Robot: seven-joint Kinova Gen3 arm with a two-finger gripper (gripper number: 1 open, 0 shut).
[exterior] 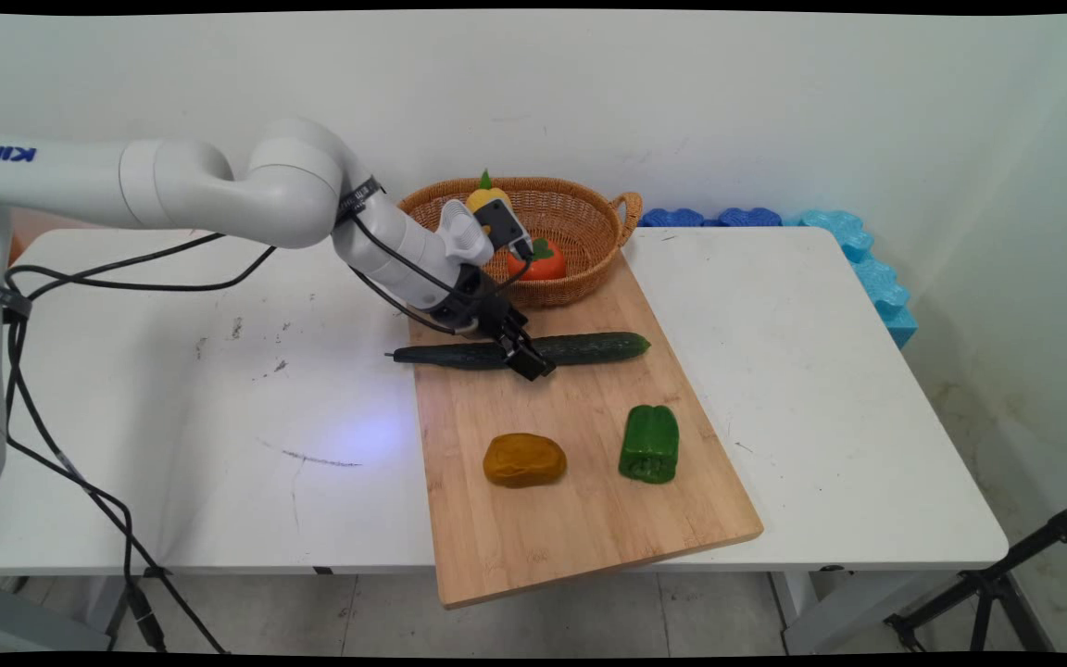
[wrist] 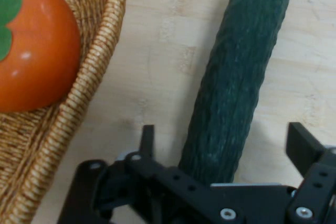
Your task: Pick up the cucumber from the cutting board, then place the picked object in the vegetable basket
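Across the far end of the wooden cutting board [exterior: 589, 463], a long dark cucumber [exterior: 580, 348], stem end overhanging onto the white table [exterior: 821, 371]. Straddling its middle, the black gripper [exterior: 526, 357], fingers [wrist: 300, 142] spread wide and clear of the skin; seen by both views. Behind, a wicker basket [exterior: 589, 218] with an orange tomato [wrist: 31, 51]. Nearer: brown potato [exterior: 523, 459], green pepper [exterior: 650, 444].

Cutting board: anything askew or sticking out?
Yes. The cutting board lies skewed, its near corner overhanging the table edge. The cucumber pokes its stem end off the board's left side. The open gripper straddles it.
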